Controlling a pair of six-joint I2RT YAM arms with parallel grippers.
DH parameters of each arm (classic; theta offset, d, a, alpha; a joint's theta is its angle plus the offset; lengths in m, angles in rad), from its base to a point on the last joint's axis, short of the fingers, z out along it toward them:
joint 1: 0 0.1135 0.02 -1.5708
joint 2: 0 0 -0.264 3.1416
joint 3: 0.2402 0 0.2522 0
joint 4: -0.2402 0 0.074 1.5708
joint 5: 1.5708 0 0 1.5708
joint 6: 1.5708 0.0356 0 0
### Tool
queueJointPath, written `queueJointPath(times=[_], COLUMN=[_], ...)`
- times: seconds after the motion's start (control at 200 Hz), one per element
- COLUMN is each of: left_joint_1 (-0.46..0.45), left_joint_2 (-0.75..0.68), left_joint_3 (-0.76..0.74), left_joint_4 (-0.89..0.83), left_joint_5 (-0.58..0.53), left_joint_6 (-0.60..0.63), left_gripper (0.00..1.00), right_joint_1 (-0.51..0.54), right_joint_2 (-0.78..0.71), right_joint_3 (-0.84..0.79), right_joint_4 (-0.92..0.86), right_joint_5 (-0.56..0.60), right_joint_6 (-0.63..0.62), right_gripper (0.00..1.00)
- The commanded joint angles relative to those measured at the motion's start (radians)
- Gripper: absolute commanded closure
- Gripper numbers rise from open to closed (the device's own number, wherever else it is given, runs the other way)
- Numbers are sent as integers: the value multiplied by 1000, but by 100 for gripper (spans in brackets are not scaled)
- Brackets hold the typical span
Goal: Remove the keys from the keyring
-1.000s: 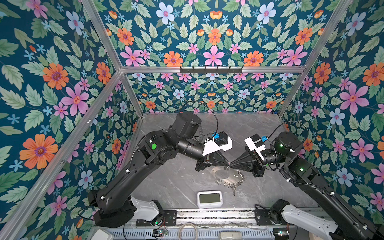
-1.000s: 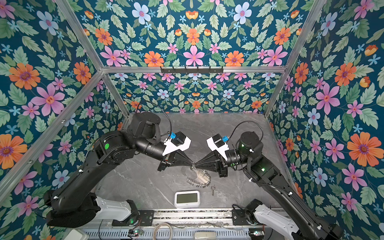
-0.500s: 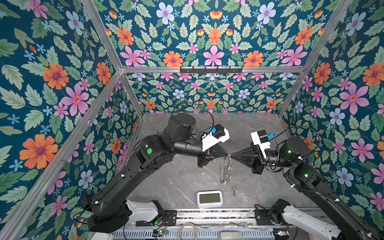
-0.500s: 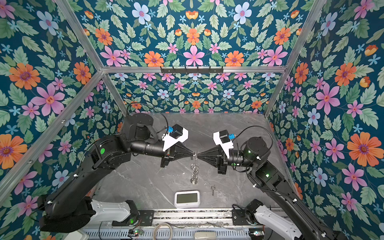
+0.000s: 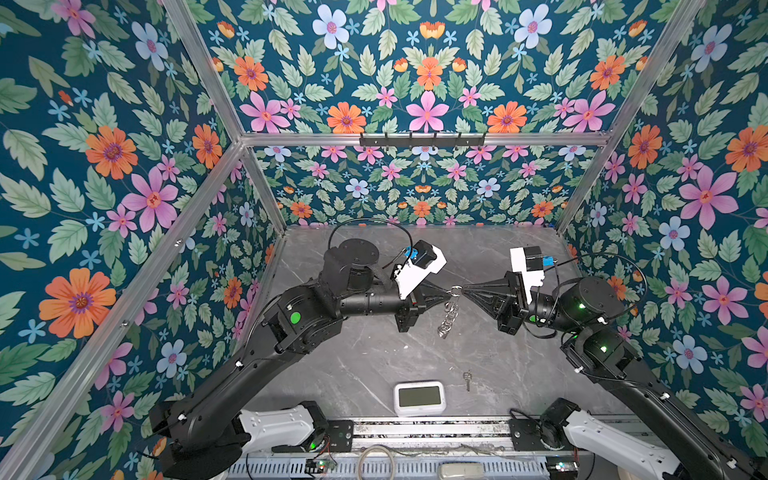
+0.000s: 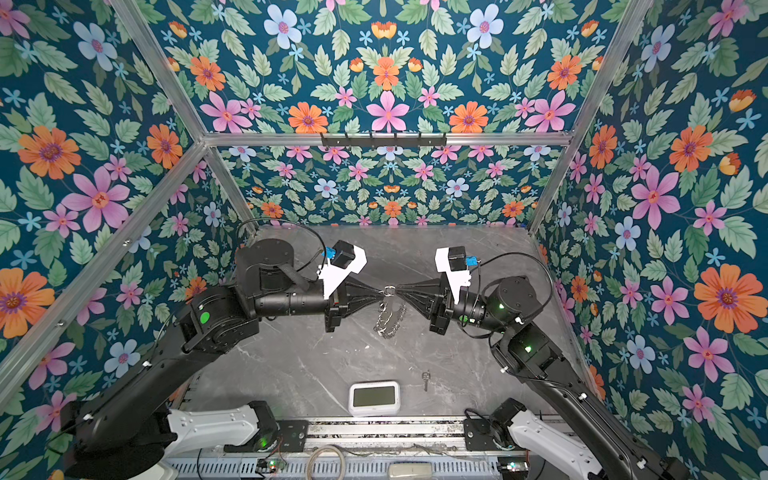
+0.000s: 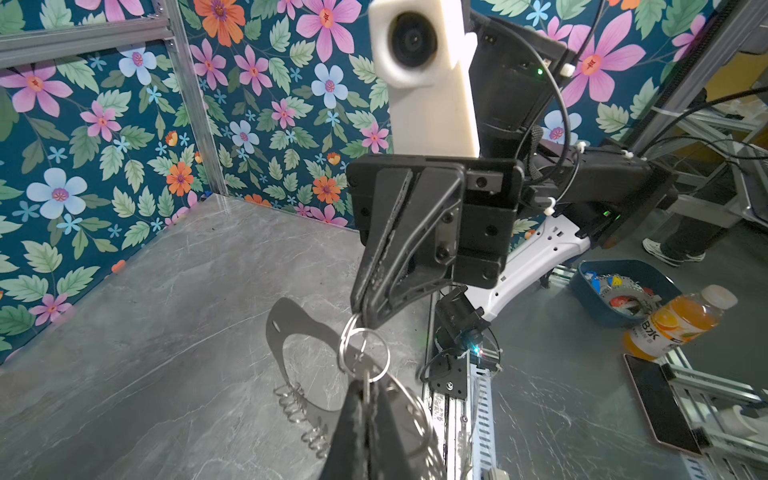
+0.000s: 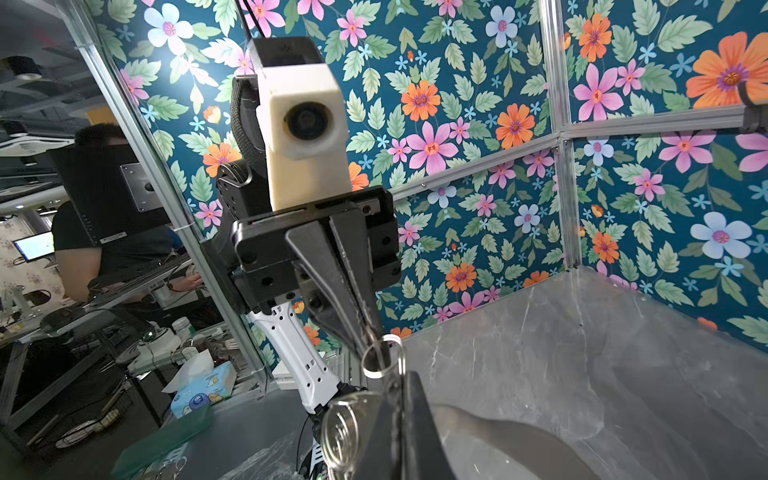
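In both top views my left gripper (image 5: 448, 292) (image 6: 381, 292) and right gripper (image 5: 462, 291) (image 6: 397, 289) meet tip to tip in mid-air. The keyring (image 5: 449, 320) (image 6: 390, 318) hangs edge-on below them, clear of the table. In the left wrist view my left gripper (image 7: 365, 384) is shut on a slim silver key (image 7: 366, 376) that hangs from a split ring (image 7: 374, 357). The grey C-shaped plate (image 7: 286, 328) shows behind it. My right gripper (image 8: 401, 378) is shut on a split ring (image 8: 400, 357) of the keyring. A second key (image 5: 468, 379) lies loose on the table.
A white clock (image 5: 419, 398) (image 6: 374, 397) lies near the table's front edge, left of the loose key. Flowered walls close in the left, back and right. A metal rail (image 5: 415, 434) runs along the front between the arm bases.
Both grippers have moved together toward the back wall, carrying the keyring. It hung with its broad face to the top cameras a second ago and now hangs straight down. Both grips have held.
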Motion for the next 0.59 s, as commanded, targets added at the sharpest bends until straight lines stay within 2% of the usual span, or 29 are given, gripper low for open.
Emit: queueJointPath(times=[0.0, 0.59], left_joint_1=[0, 0], left_joint_2=[1, 20], left_joint_3=[20, -5], left_joint_4=[28, -8], left_joint_5=[-43, -10], left_joint_6=[1, 5], left_gripper=[100, 100], right_joint_1=[0, 1], right_joint_2=[-11, -14], right_joint_3=[7, 15], right_joint_4=[53, 125], right_joint_5=[13, 36], right_joint_6=[6, 31], right_gripper=[100, 100])
